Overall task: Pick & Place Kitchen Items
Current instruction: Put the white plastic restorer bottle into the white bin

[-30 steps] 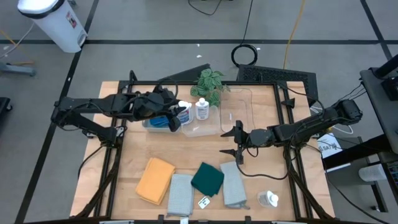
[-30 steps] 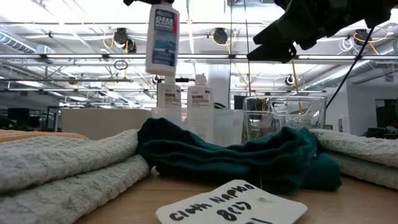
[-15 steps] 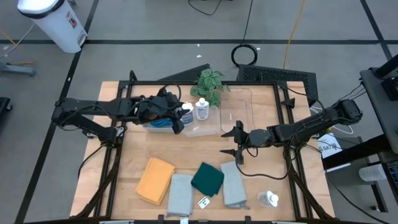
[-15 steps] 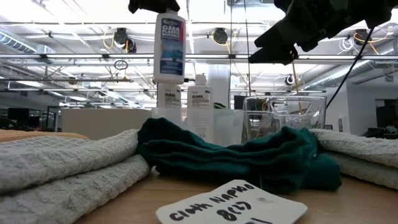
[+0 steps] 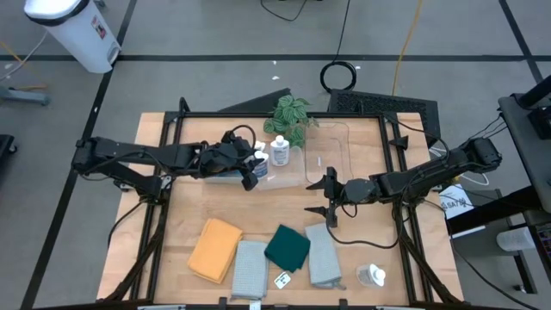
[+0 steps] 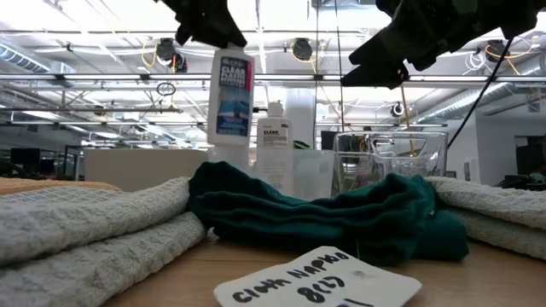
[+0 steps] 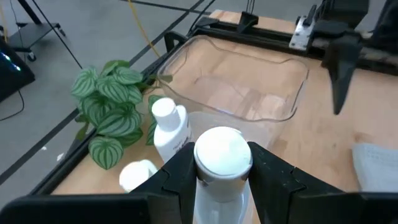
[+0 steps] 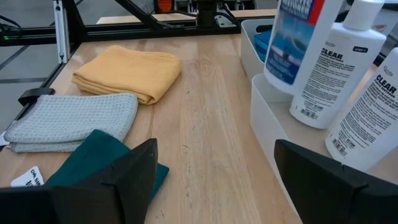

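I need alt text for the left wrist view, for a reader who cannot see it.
The left gripper holds a white squeeze bottle by its neck, seen from above over a wooden table. Beyond it stand another white squeeze bottle, a green leafy plant and an empty clear plastic bin.

The left gripper [image 5: 252, 164] is gripping a white squeeze bottle [image 5: 256, 158] over a clear bin [image 5: 274, 181], with another bottle [image 5: 280, 151] and the plant [image 5: 290, 117] just beyond it. The right gripper [image 5: 328, 195] is hovering with its fingers spread wide, the empty bin [image 5: 327, 153] beside it and the folded cloths [image 5: 287, 247] lying near below it.
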